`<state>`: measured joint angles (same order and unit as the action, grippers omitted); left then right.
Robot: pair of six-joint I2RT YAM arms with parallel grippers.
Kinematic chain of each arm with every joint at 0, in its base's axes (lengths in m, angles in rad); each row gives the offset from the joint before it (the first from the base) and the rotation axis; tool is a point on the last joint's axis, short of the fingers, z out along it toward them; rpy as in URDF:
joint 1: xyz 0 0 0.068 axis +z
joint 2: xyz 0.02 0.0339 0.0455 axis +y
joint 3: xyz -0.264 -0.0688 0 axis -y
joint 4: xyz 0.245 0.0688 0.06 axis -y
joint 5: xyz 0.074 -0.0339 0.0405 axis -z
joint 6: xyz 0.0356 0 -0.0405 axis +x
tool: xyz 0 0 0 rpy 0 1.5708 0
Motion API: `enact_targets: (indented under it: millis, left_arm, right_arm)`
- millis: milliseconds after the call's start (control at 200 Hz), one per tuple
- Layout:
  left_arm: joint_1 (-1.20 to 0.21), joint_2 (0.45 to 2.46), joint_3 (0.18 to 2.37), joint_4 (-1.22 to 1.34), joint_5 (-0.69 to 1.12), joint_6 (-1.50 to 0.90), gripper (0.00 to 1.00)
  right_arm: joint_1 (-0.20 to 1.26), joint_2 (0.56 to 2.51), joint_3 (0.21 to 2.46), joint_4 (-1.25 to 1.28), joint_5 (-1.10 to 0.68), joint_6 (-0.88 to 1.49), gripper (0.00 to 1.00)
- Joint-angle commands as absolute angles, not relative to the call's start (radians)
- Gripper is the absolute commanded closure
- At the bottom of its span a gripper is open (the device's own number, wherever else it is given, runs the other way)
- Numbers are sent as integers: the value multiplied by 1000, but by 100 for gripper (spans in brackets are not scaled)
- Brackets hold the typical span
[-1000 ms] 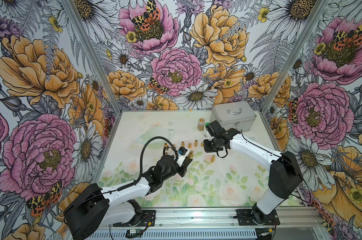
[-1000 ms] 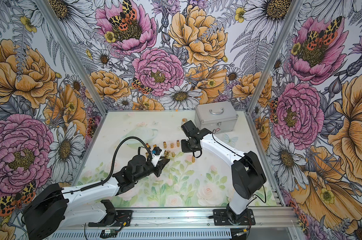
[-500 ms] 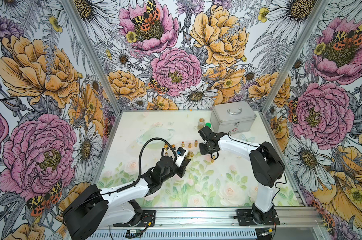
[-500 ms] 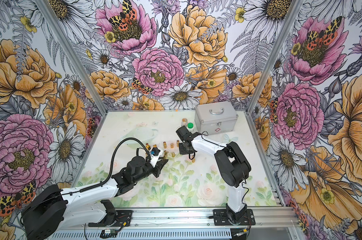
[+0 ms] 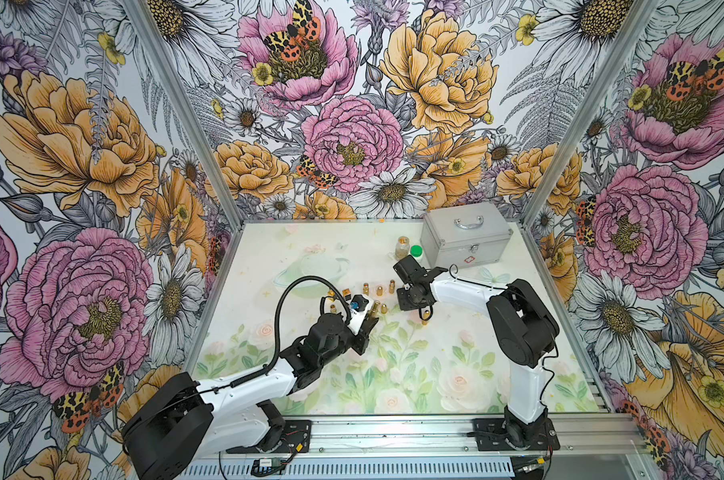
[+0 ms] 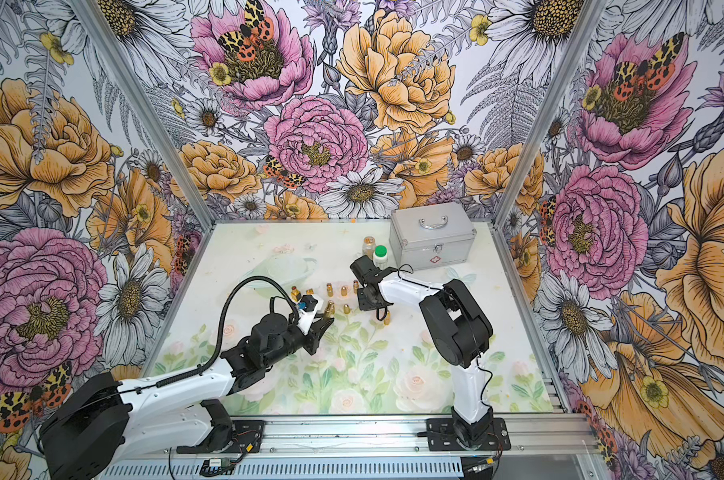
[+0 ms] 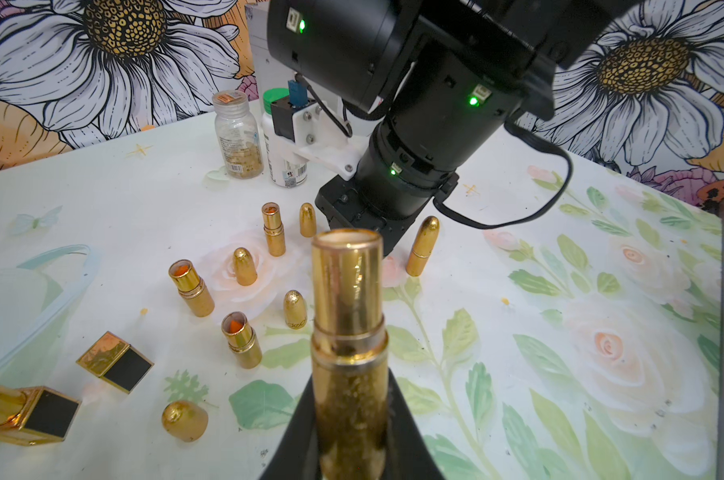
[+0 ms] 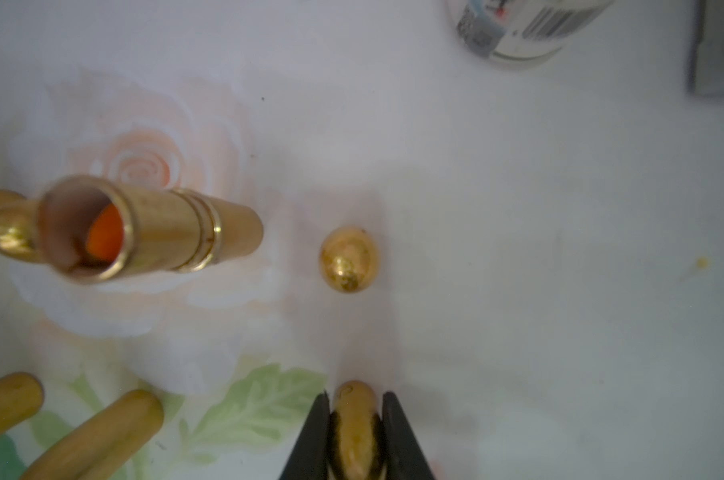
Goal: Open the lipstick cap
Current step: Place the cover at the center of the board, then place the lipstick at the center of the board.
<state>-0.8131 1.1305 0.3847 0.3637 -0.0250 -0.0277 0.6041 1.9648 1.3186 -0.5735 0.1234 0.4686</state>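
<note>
- Step in hand: the pull-off looks done. The lipstick tube (image 7: 347, 291) stands uncapped, its open mouth bare, and the cap (image 8: 354, 419) sits in the opposite grip, well apart from it.
- Left hand (image 7: 349, 390): clenched on the lower body of the lipstick tube, holding it upright above the counter (image 7: 559, 257), near its middle.
- Right hand (image 8: 355, 400): clenched on the rounded gold cap, one black finger (image 8: 316, 436) on each side, dome pointing forward. It hangs low over the counter; whether the cap touches the surface cannot be told.
- A loose cap (image 8: 349, 259) stands just ahead of the held one, with an open lipstick (image 8: 152, 228) to one side.
- Next move, as I judge it: lower the cap onto a bare patch clear of the loose cap, release it, then set the tube down upright.
</note>
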Motion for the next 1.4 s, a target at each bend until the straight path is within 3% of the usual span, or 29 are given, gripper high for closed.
enact_targets:
  millis: [0,300,570,1041,1396]
  left_arm:
    - [-800,1112,373,389,-48,-42,100]
    - [-798,1117,374,390,-43,-43,100]
    - [-797,1109,376,388,-38,-42,100]
    - [-800,1155,441,387,-25,-25,100]
    - [-817,1156,465,385,-29,-22,100]
  right_arm:
    - [614,1985,1330,-543,143,454,77]
    - [617,1940,1336,-544,140,452,68]
    - [617,1771,1307,-634,127,471,59]
    - [631,1467,1273,-715,-392,518,49]
    - [724,1484,1322,-661,-420,534,47]
